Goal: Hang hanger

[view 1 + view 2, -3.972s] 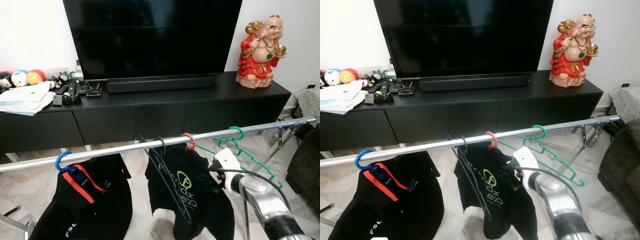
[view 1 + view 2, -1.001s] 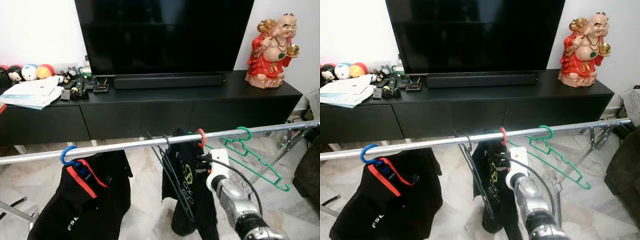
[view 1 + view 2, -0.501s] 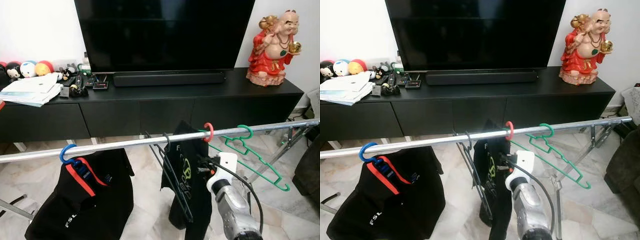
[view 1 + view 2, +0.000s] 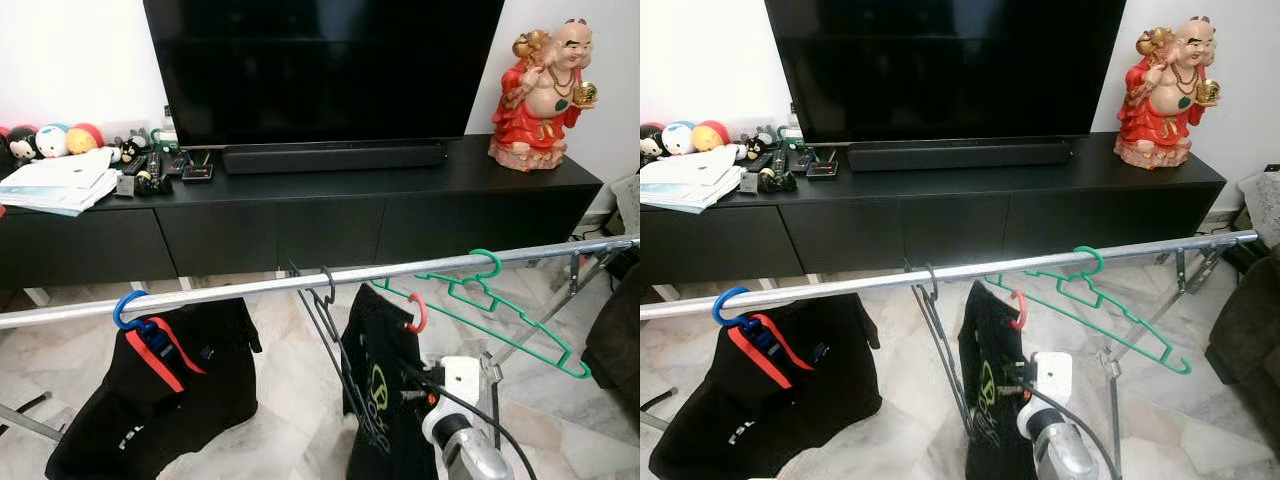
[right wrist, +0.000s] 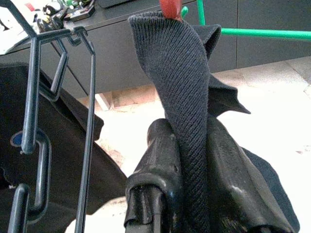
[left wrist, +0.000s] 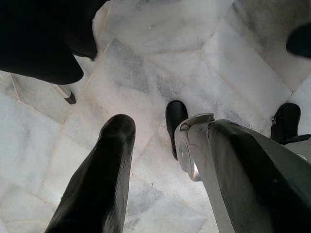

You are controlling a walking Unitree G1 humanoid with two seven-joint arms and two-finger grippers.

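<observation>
Silver steel runs across your head views: one clothes rail (image 4: pixel 250 289) in front of a black TV cabinet (image 4: pixel 300 215). Count three hooks on it: a blue hanger (image 4: pixel 130 310) carrying a black jacket (image 4: pixel 160 390), a bundle of bare black hangers (image 4: pixel 335 350) whose number you cannot make out, and one green hanger (image 4: pixel 480 300). The red hanger (image 4: pixel 417 312) is off the rail, its hook just below the bar, with the black T-shirt (image 4: pixel 385 400) draped from it. Your right gripper (image 4: pixel 415 385) sits at that shirt, its fingers hidden by the cloth and its arm cut off by the lower edge.

From the left wrist, you see the left gripper (image 6: pixel 160 174) over marble floor (image 6: pixel 160 63), its two black fingers set wide apart with nothing between them.

From the right wrist, the two fingers (image 5: pixel 160 160) are clamped on a fold of the shirt's ribbed collar, a sliver of red hanger cut off above it. Black wire hangers (image 5: pixel 43 97) hang beside.
</observation>
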